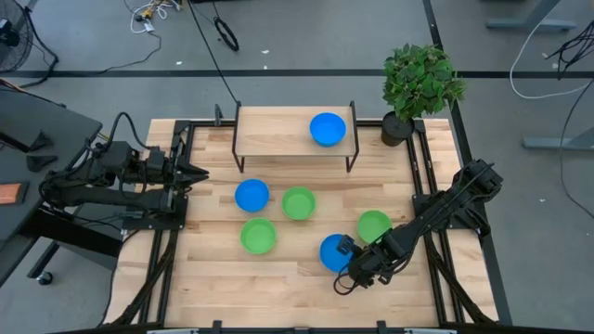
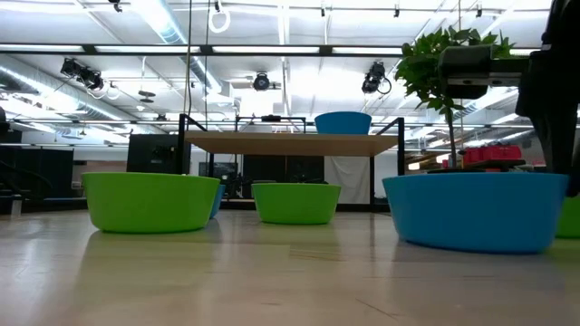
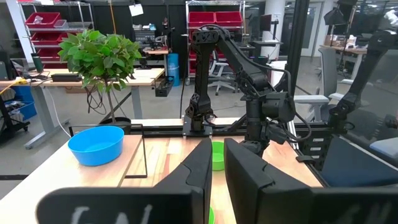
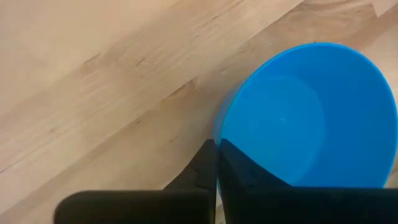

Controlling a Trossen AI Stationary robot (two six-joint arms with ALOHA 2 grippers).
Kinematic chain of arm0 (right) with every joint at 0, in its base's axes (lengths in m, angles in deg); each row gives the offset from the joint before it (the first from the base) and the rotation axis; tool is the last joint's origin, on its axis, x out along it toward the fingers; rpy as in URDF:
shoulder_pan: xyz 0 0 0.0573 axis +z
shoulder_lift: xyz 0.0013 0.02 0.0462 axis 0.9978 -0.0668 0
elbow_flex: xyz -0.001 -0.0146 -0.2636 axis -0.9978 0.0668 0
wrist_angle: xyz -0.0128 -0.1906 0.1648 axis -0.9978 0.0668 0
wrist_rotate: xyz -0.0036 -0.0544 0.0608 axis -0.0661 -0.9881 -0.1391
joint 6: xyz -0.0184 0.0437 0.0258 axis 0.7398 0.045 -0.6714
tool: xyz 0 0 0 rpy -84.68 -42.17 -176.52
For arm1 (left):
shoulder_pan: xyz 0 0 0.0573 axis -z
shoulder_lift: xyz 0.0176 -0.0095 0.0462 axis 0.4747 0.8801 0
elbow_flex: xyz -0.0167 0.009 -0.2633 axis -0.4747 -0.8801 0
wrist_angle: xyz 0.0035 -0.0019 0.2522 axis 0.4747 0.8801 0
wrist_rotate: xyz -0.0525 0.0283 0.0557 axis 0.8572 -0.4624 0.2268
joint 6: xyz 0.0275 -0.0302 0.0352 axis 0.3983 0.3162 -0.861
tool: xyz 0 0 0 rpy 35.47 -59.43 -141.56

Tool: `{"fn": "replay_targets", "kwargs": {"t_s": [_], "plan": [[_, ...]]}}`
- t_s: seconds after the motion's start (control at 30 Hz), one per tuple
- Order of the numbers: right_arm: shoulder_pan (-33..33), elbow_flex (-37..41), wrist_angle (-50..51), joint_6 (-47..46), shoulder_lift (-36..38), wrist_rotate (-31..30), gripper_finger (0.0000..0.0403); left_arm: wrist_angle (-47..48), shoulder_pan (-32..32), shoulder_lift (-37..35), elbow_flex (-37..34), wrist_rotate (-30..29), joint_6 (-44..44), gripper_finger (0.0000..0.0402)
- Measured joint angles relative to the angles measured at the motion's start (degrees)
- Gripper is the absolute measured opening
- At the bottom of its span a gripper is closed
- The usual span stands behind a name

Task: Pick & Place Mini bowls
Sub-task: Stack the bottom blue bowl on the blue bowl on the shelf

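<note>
Down at the near edge of the table, the right gripper has its fingers pinched tight on the rim of a blue mini bowl, one finger inside the wall and one outside; the bowl sits on the wood at the front right. Just beside it, toward the right rail, rests a green mini bowl. Left of these, near the middle of the table, a second green bowl stands alone, and a little farther back a blue bowl and a third green bowl sit side by side, close but apart. Over at the left edge the left gripper hovers above the table, holding nothing, its fingers nearly together with a thin gap between them. Farther back, a low wooden shelf on dark legs spans the table's rear, and the last blue bowl sits on top of it toward its right end. Beyond that, at the far right corner, stands a potted plant.
</note>
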Motion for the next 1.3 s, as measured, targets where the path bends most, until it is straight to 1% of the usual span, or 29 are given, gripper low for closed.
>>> {"fn": "replay_targets", "kwargs": {"t_s": [0.2, 0.4, 0.73, 0.97, 1.3], "plan": [[0.00, 0.00, 0.00, -0.07, 0.00, 0.00, 0.0003, -0.01, 0.01, 0.01, 0.00, 0.01, -0.01, 0.0048], [-0.02, -0.67, 0.70, -2.63, 0.72, 0.04, 0.0001, 0.01, 0.00, 0.01, 0.00, 0.01, 0.00, 0.0048], [-0.16, -4.85, 6.02, -4.55, 0.83, 0.03, 0.0001, 0.00, -0.01, 0.01, 0.02, 0.01, -0.01, 0.0048], [-1.86, -9.97, 9.14, -4.45, 0.85, 0.02, 0.0000, -0.02, 0.00, -0.01, 0.01, 0.01, 0.00, 0.0048], [-5.38, -20.89, 15.45, -4.31, 0.87, 0.00, 0.0000, -0.02, 0.00, 0.01, 0.00, 0.01, 0.00, 0.0048]]}}
